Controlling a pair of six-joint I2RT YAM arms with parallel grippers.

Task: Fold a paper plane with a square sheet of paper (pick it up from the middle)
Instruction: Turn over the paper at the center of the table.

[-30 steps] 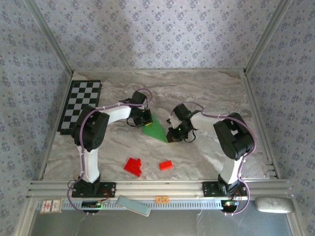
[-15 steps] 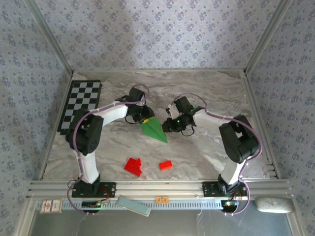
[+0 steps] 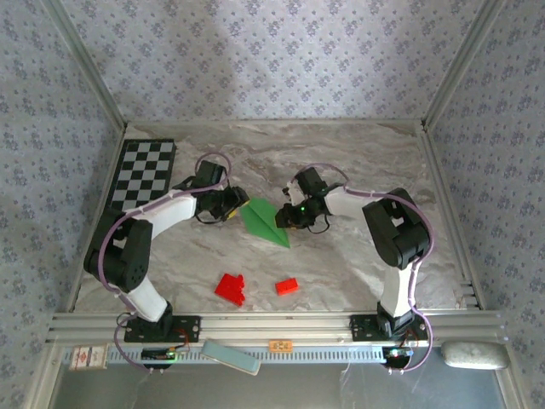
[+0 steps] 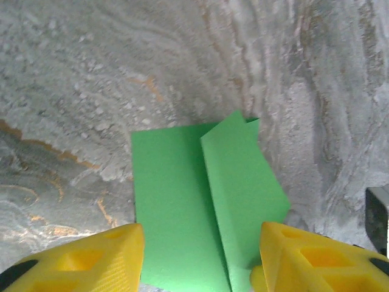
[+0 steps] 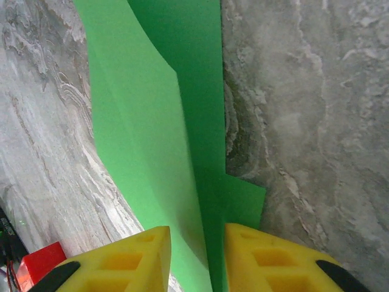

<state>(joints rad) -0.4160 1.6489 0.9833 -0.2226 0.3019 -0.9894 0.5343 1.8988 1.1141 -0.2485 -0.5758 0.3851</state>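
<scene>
- Nearest the arm bases, two small red blocks (image 3: 230, 288) lie on the grey marble-patterned bench (image 3: 358, 264), apart from each other and from the work.
- Just beyond them, mid-bench, a thin bright green sheet of paper (image 3: 262, 221) lies between the two arms. It is creased into a pointed wedge, with its tip towards the near edge.
- The left end effector (image 3: 232, 204) sits at the wedge's broad far end. Its yellow fingers (image 4: 91, 258) stand wide apart and hold nothing. In the left wrist view the paper lies on the bench between them, with one flap folded over along a centre line.
- The right end effector (image 3: 287, 216) sits at the wedge's right side. Its fingers are a narrow gap apart, and a raised fold of the paper runs into that gap without being visibly pinched.
- Judging by the shape, the nose folds are made. The sheet is broader than a dart, so the narrowing folds and wings probably remain.
- Farthest back, a black-and-white checkered board (image 3: 140, 175) lies flat at the bench's far left.
</scene>
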